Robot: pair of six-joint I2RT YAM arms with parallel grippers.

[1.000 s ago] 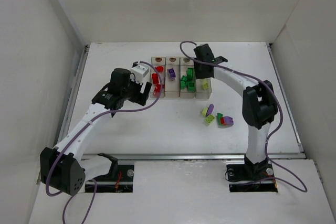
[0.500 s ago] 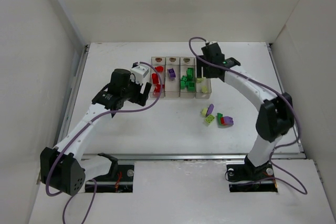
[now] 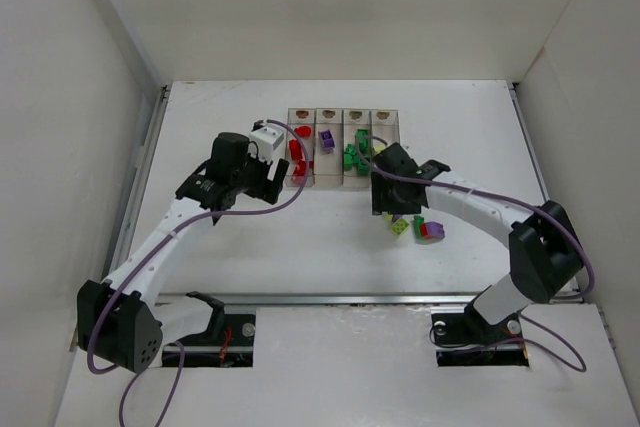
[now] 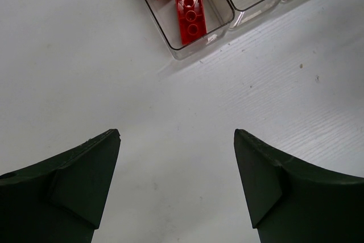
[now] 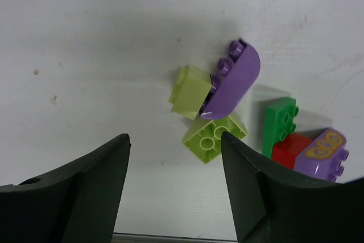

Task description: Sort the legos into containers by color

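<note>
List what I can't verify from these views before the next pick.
- Top view: right arm covers the rightmost container's near end; contents unseen.
- Left wrist view: top edge cuts off the red legos; count unclear.
- Right wrist view: red lego mostly hidden behind green lego and printed purple lego.

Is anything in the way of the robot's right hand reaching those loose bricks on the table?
No, nothing visible. The right gripper is open, with only bare table up to the nearest yellow-green brick. A purple curved brick rests against it and against a second yellow-green piece, so they crowd each other.
</note>
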